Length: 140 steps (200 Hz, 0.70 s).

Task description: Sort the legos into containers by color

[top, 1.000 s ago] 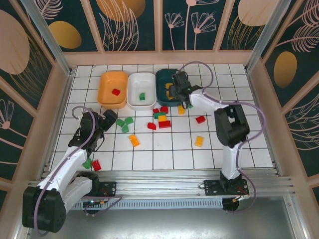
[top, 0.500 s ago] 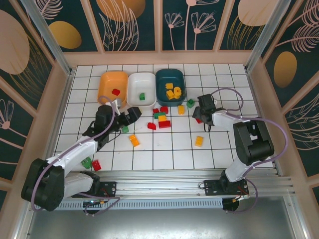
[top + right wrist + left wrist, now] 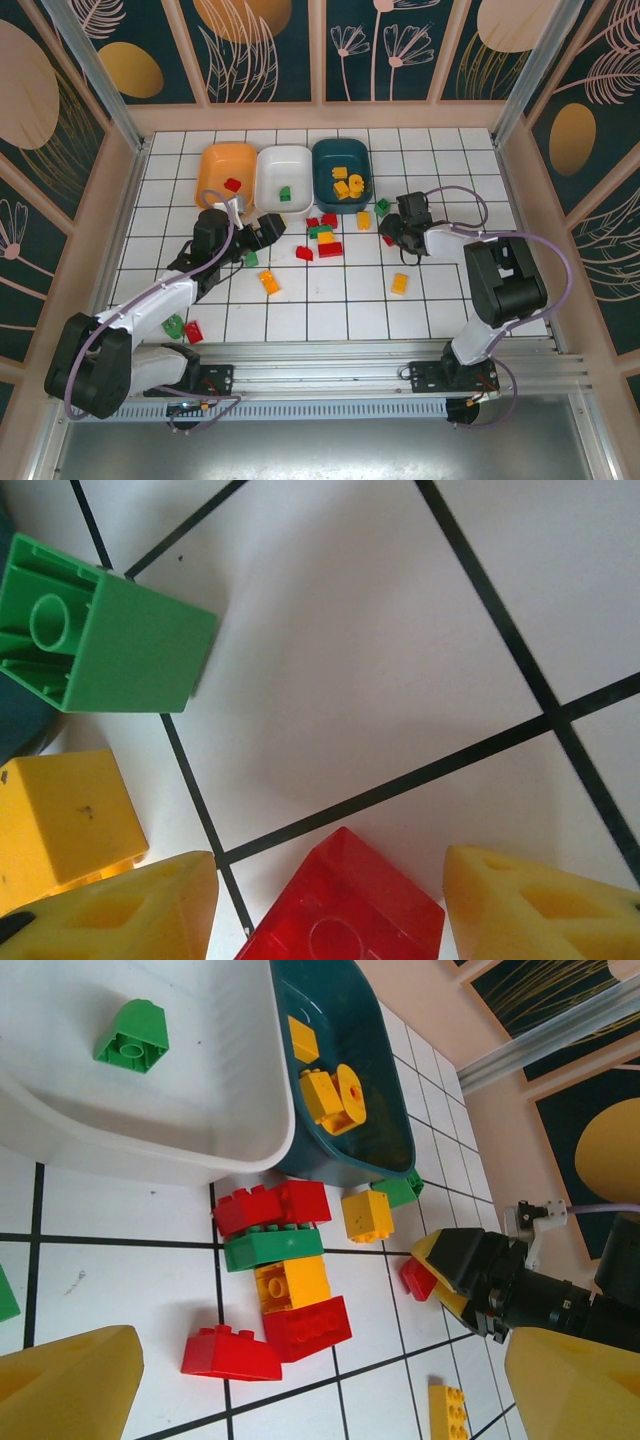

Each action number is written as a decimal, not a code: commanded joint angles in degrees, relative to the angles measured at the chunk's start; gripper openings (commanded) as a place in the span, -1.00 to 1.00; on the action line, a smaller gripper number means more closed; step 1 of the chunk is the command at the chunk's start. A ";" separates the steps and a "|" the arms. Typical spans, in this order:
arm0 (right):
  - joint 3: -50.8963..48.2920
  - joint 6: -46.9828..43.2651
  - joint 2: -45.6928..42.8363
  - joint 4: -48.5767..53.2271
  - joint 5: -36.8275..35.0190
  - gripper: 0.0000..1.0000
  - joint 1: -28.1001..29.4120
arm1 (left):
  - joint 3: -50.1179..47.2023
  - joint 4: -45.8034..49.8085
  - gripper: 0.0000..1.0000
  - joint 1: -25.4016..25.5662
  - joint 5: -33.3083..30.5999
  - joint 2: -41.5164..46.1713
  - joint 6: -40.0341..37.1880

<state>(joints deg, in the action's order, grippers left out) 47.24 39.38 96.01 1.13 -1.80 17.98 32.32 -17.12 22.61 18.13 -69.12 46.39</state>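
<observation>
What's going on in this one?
Two arms are sorting toy bricks by color. The right gripper is low over the table, open fingers either side of a red brick, not yet closed on it. The left gripper, open and empty, hovers near the white tray. The orange tray holds a red piece, the white a green piece, the teal tray several yellow pieces; a loose pile lies on the table.

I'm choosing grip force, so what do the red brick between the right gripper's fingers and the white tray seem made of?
The red brick looks like hard moulded plastic, semi-glossy, with crisp edges and a moulded circle. The white tray is probably plastic too: smooth, softly shiny, with a rounded rim.
</observation>
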 commanded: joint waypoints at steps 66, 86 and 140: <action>4.26 -3.26 2.90 2.75 -7.65 0.17 3.00 | 0.79 1.84 0.88 0.07 -1.70 0.76 -2.65; 5.67 -3.71 4.58 4.85 -11.44 0.22 5.35 | 0.82 2.07 0.88 0.06 -2.04 0.59 -3.07; 6.54 -4.19 5.29 7.18 -15.49 -0.34 6.99 | 1.38 4.65 0.87 -0.03 -4.76 1.32 -3.48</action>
<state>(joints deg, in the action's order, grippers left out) 53.30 35.35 101.41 6.28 -13.61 24.43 32.32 -14.70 22.61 16.21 -68.51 44.27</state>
